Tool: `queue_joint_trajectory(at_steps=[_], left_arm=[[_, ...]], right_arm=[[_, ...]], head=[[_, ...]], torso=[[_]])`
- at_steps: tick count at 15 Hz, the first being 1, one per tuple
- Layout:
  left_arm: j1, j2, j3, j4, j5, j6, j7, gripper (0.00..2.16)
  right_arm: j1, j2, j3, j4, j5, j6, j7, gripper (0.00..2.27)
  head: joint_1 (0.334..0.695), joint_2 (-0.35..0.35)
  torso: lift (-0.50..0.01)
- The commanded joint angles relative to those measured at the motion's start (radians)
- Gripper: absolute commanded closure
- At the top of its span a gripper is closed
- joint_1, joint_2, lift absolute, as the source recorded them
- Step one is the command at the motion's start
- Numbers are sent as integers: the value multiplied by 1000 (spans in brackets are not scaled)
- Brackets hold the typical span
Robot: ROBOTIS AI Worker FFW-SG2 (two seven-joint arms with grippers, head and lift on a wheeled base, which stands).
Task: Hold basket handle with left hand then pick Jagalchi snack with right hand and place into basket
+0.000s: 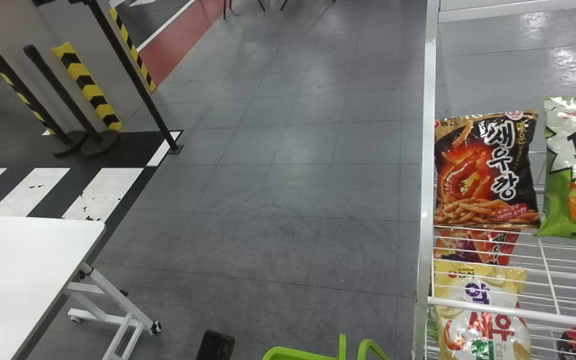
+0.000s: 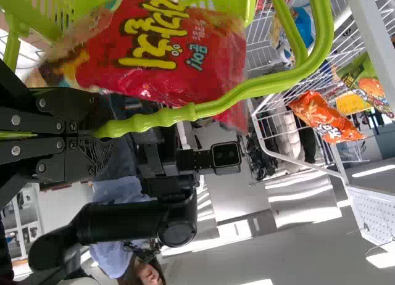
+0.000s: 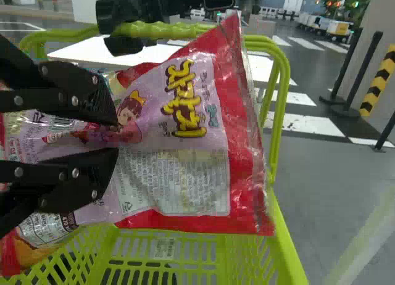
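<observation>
Bright indoor light comes from long white ceiling strips (image 2: 373, 171), seen in the left wrist view. The smooth grey tiled floor (image 1: 288, 190) throws back white glare at far right and darkens toward the near side. At near left, the flat white tabletop (image 1: 23, 270) is bright. Highlights glint on the crinkled red-and-pink plastic snack bag (image 3: 250, 198).

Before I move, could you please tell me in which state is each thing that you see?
Left gripper: closed on the handle.
Right gripper: closed on the snack.
Handle: raised.
Snack: held above the basket's floor, creased at the fingertips.
Basket: open at the top.
Black bag: upright on the shelf.
Green bag: upright, beside it.
Table: standing, top unfolded.
</observation>
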Motion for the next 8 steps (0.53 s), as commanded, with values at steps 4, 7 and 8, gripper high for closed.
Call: queue_joint_trajectory(at_steps=[4, 7, 8], left_arm=[[0, 1, 0, 4, 0, 0, 0, 2138], [0, 1, 0, 7, -1, 0, 0, 2138], [0, -1, 0, 9, -1, 0, 0, 2138]], right_arm=[[10, 1, -111, -31, 10, 5, -5, 63], [49, 1, -197, -30, 20, -3, 15, 63], [65, 1, -219, -27, 26, -86, 24, 63]], head=[[695, 350], [695, 223], [695, 185]], torso=[[-9], [-9], [-9]])
